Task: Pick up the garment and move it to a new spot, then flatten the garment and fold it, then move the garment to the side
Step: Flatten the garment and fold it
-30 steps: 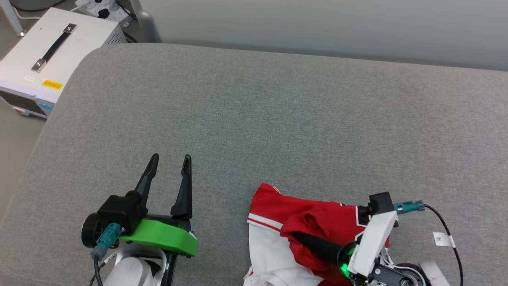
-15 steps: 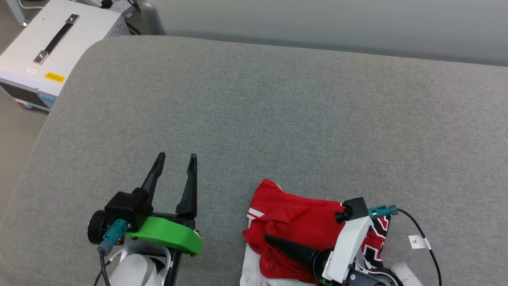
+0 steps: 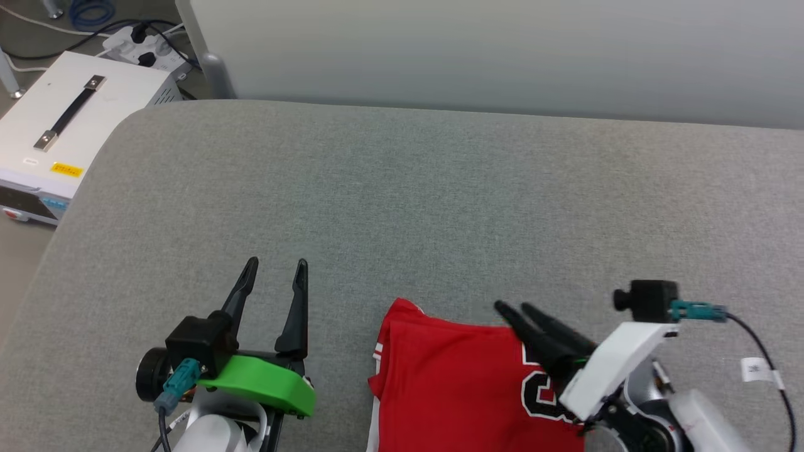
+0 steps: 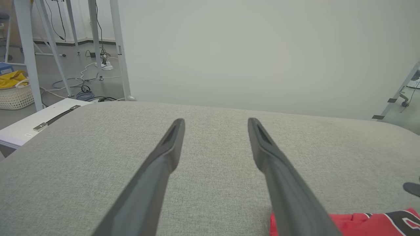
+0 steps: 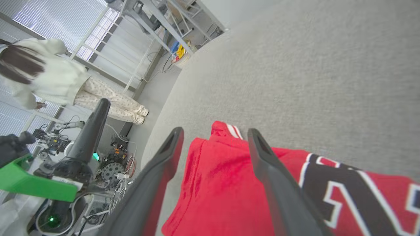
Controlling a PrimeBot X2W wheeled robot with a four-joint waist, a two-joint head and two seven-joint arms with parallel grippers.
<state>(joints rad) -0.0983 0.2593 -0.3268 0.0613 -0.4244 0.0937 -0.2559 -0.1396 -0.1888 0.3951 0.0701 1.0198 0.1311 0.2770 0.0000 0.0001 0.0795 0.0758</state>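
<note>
The red garment (image 3: 452,383) lies spread on the grey padded surface (image 3: 440,207) at the near edge, a black white-outlined number showing at its right. My right gripper (image 3: 513,307) hovers open over the garment's far edge, fingers pointing up and left. In the right wrist view its fingers straddle the red cloth (image 5: 223,183) with nothing pinched between them. My left gripper (image 3: 276,263) stands open over bare grey surface left of the garment. In the left wrist view the left gripper (image 4: 215,123) is empty, and a strip of the garment (image 4: 370,223) shows at the lower right.
A white box with a black handle (image 3: 63,125) stands off the surface's far left corner, cables behind it. A pale wall panel runs along the far edge. A person (image 5: 49,78) stands beyond the surface in the right wrist view. A tagged cable (image 3: 757,370) trails from my right wrist.
My right gripper has let go of the bunched red cloth, opened and swung up to the garment's far edge. The garment now lies flatter, its number showing. The camera has also shifted.
</note>
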